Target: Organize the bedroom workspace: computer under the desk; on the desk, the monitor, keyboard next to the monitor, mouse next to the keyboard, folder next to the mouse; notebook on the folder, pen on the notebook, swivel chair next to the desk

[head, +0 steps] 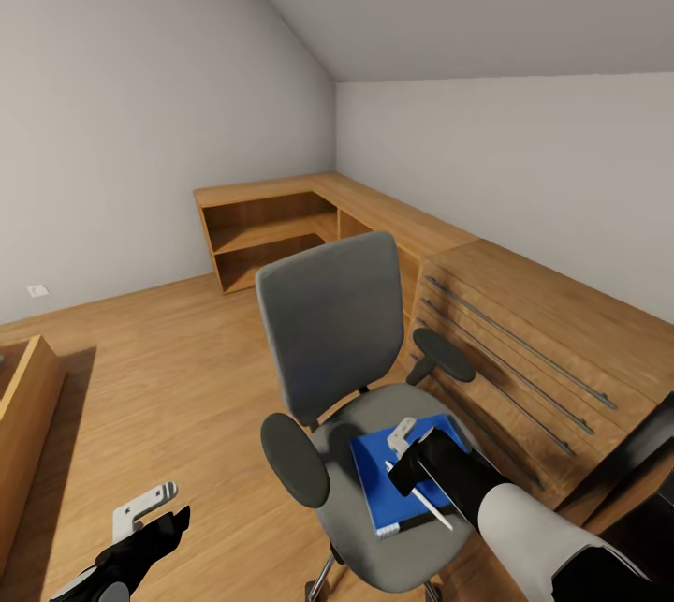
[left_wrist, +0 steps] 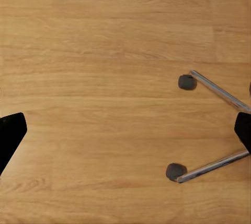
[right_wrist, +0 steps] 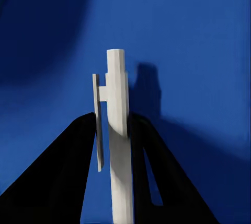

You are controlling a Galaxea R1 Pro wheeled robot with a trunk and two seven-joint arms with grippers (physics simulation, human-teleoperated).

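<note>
The swivel chair [head: 346,368] base is cut off at the head view's bottom edge; the right arm covers part of the folder [head: 379,480].

Light-wood chest [head: 524,340] beside corner shelving [head: 271,232] on wooden floor [head: 159,368].

No text, label or number can be read anywhere (surfaces are plain).

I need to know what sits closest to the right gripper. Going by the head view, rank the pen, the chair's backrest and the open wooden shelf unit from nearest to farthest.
1. The pen: at the right gripper, over the blue folder.
2. The swivel chair's backrest: just behind the seat.
3. The open wooden shelf unit: at the far wall.
</note>
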